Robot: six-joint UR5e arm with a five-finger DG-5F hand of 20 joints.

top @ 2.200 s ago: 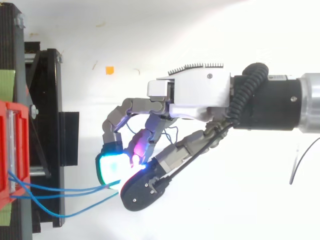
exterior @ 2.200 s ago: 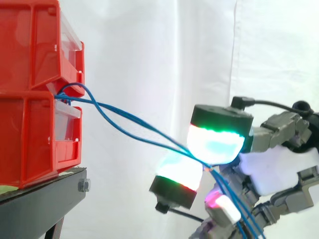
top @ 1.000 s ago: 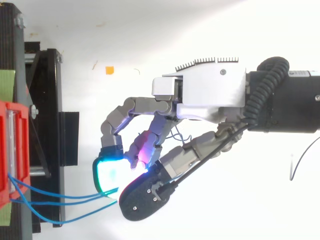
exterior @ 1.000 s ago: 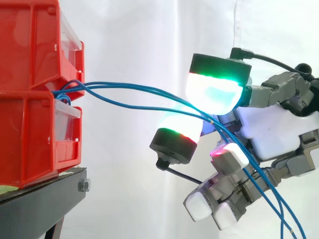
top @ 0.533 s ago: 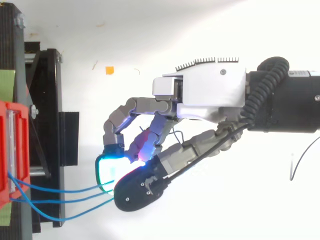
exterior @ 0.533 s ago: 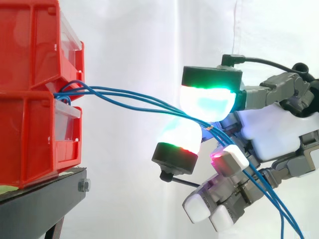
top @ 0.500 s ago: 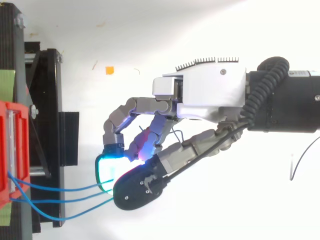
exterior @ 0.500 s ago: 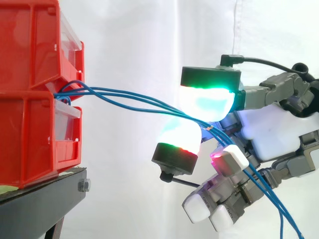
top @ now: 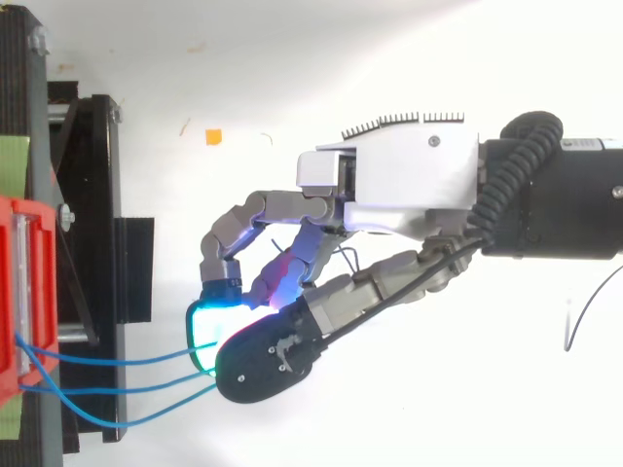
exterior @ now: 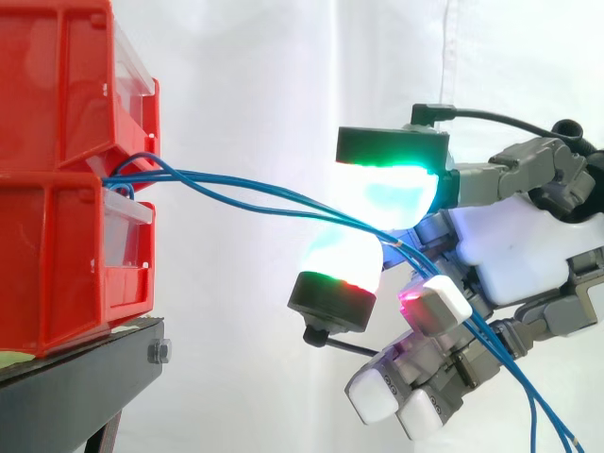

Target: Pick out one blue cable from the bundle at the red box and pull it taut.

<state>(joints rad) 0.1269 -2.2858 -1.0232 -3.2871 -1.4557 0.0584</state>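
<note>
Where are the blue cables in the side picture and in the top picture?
Side view: the blue cables run from the red box at left, across the middle, to the hand.
Top view: lower left, between the red box and the hand.
Shared landmark: the red box.

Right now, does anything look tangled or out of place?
The robot hand seems to pinch several thin blue cables, not one; they sag and cross near the red plastic bins instead of running straight.
</note>
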